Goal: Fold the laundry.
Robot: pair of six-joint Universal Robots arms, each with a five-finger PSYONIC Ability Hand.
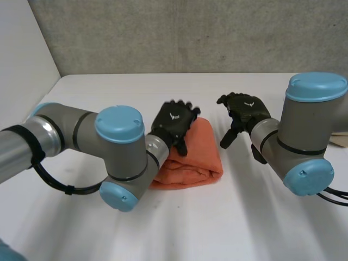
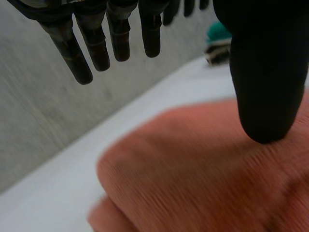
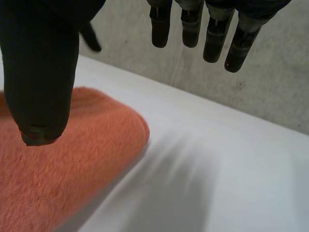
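Black left hand hangs over the far left part of the orange towel, fingers spread and gripping nothing. The towel lies as a thick folded bundle in the middle of the white table. Near its right side, the right hand is loose and empty. Folding looks essentially done, with perhaps only smoothing left.

Robotics lab or test cell. Cues: two jointed machine arms, left arm and right arm, grey joints, light-blue caps, reaching over plain white surface. Bare grey concrete-look wall behind, white side panel at left. One folded orange towel on surface.
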